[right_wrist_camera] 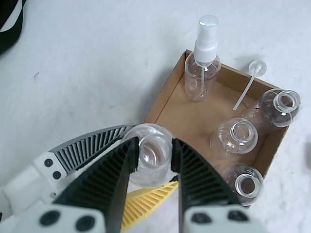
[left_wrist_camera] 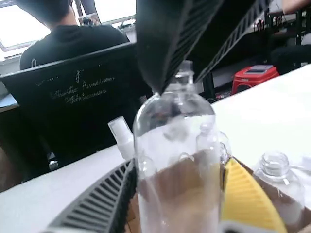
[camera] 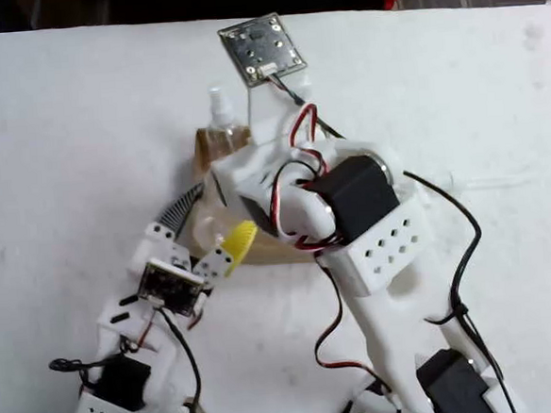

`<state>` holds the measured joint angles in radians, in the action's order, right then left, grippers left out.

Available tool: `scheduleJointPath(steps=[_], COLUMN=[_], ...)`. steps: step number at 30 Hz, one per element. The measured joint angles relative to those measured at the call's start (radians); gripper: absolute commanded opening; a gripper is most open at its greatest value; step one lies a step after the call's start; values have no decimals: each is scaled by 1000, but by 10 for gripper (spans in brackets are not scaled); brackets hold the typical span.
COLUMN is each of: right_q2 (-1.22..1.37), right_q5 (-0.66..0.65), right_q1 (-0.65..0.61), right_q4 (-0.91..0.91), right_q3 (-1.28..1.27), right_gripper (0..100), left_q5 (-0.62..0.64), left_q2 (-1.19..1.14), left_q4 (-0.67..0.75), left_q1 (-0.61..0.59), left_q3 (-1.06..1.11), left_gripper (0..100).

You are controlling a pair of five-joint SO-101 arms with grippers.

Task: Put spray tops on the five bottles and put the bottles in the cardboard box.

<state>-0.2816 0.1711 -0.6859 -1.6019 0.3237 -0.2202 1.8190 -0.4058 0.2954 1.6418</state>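
an office, judging by chair (left_wrist_camera: 73,99) and windows (left_wrist_camera: 115,8).

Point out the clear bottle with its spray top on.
The clear plastic bottle in the corner of the brown cardboard box, capped by a white spray top. The three others boxed and the held bottle have open necks.

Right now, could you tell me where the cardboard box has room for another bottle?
Bare floor lies between the spray-topped bottle and the three open bottles, along the cardboard box wall nearest the held bottle. The open bottles' side is crowded.
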Motion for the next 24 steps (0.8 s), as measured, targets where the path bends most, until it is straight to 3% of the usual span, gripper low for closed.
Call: scheduleJointPath(steps=[5, 11, 17, 24], right_q2=[2, 2, 2, 2], right_q5=[-2, -3, -81, -130], right_q1=[-2, -2, -5, 9], right_q4=[23, 41, 43, 118], right_q3=[-2, -2, -51, -126], right_gripper=[30, 29, 29, 21], left_q5=[3, 2, 77, 160], left_q2=[2, 2, 2, 3], left_q4=[-95, -107, -224, -316], left_q1=[0, 2, 2, -63], left_q3=[-38, -54, -163, -242], left_gripper=[262, 295, 366, 374])
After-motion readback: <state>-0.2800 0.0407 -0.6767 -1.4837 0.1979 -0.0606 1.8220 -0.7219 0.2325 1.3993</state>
